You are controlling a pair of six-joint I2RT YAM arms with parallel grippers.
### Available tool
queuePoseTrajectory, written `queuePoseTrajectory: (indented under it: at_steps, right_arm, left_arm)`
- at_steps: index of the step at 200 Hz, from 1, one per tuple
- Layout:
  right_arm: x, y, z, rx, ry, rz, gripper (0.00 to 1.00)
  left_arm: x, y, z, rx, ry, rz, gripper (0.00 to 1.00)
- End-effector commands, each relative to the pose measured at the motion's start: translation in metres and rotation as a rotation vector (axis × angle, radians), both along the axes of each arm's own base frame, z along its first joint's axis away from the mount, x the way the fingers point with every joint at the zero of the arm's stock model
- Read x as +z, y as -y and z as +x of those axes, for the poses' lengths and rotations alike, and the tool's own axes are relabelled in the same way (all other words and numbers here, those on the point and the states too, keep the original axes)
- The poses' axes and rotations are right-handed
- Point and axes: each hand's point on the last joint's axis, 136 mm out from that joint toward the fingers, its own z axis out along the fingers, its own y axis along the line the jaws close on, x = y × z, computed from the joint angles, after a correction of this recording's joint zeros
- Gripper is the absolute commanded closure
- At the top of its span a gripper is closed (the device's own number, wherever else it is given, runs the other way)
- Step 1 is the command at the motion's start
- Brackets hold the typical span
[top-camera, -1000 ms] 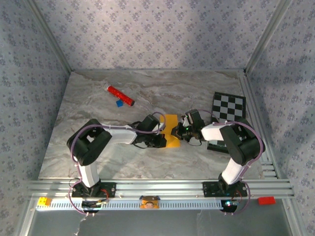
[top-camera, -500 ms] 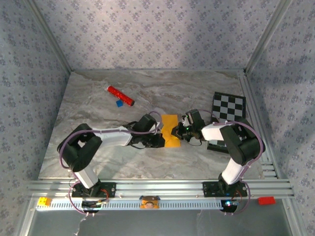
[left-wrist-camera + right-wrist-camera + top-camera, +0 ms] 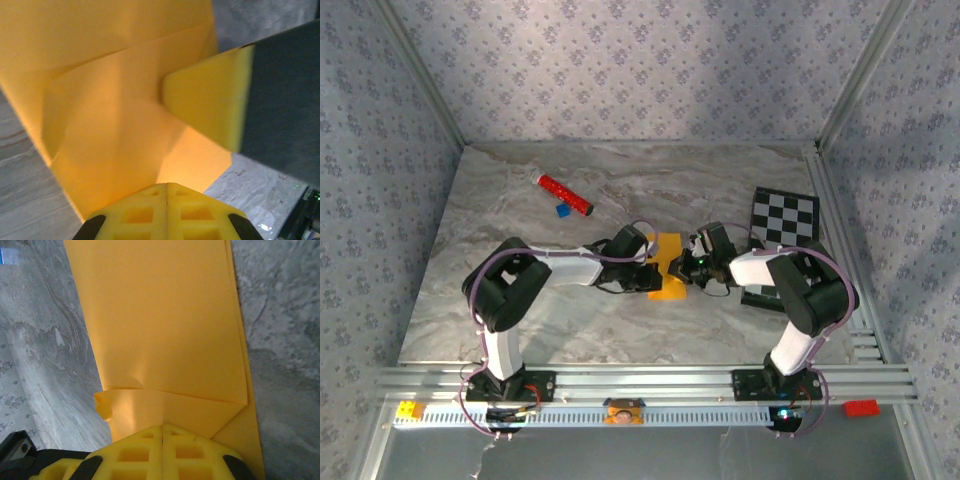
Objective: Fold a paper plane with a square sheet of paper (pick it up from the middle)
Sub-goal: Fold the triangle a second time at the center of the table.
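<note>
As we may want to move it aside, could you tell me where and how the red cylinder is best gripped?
Take the red cylinder at its middle, from straight above, jaws across its narrow width. It lies flat and slanted on the table, so its round sides are the reachable faces; the small blue block beside it probably calls for care.

Paper [image 3: 666, 268] sat middle of table [image 3: 532, 322], left gripper [image 3: 653, 272] at its left edge, right gripper [image 3: 688, 268] at its right. Cylinder [image 3: 565, 195] way back-left, small block [image 3: 562, 211] just in front. Board [image 3: 785, 215] off right.
</note>
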Motion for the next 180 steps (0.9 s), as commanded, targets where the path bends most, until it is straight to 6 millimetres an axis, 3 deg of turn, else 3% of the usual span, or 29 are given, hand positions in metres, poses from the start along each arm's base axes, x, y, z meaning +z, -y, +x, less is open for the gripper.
queuePoseTrajectory:
  at_steps: [1, 59, 103, 131, 150, 180]
  right_arm:
    - [-0.041, 0.030, -0.023, -0.041, -0.116, -0.149, 1.00]
    - [-0.030, 0.025, -0.015, -0.021, -0.076, -0.112, 1.00]
    - [0.015, 0.009, 0.000, 0.035, 0.053, -0.021, 0.98]
    - [0.036, -0.005, -0.002, 0.101, 0.110, 0.020, 0.97]
    - [0.035, -0.016, -0.009, 0.142, 0.106, 0.022, 0.97]
    - [0.018, -0.026, -0.019, 0.165, 0.060, 0.008, 0.98]
  left_arm:
    - [-0.018, -0.015, -0.008, 0.055, -0.040, 0.034, 0.97]
    - [-0.035, -0.034, -0.030, 0.121, -0.118, 0.040, 0.99]
    - [-0.031, -0.033, -0.034, 0.098, -0.110, 0.041, 1.00]
    - [-0.031, -0.031, -0.035, 0.098, -0.110, 0.044, 1.00]
    - [-0.032, -0.030, -0.036, 0.097, -0.109, 0.048, 1.00]
    - [-0.033, -0.030, -0.036, 0.101, -0.107, 0.058, 1.00]
